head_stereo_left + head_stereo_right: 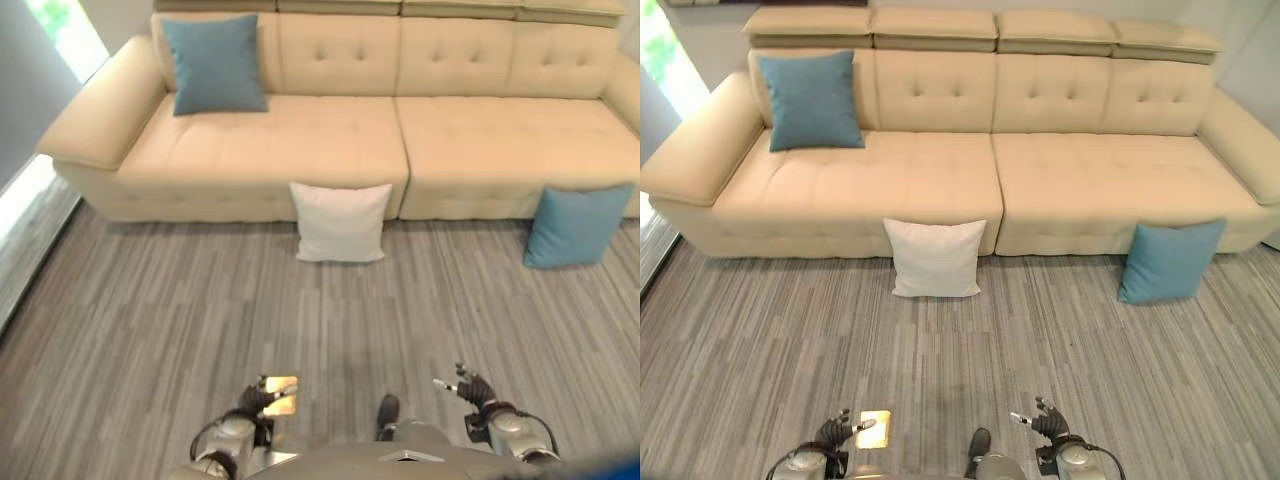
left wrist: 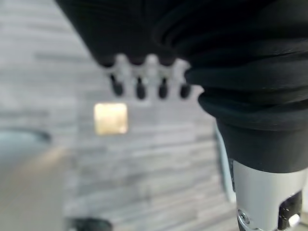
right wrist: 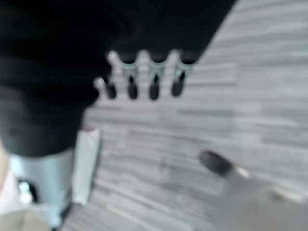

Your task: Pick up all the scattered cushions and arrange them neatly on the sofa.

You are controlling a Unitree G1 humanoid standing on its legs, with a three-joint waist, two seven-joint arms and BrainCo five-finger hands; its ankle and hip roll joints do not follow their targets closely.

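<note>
Cushions look soft and light: white cushion (image 1: 936, 258) is best gripped at a top corner; both hands (image 1: 840, 430) (image 1: 1043, 421) are held spread, empty.

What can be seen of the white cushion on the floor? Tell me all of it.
The white cushion is square, plain and soft-looking, with a cloth cover and slightly pointed corners. It stands upright on the grey wood-look floor, its back leaning against the front of the beige sofa, just to the left of the gap between the two seat sections. Its bottom edge rests on the floor. Nothing lies on it, and neither robot hand is near it.
</note>
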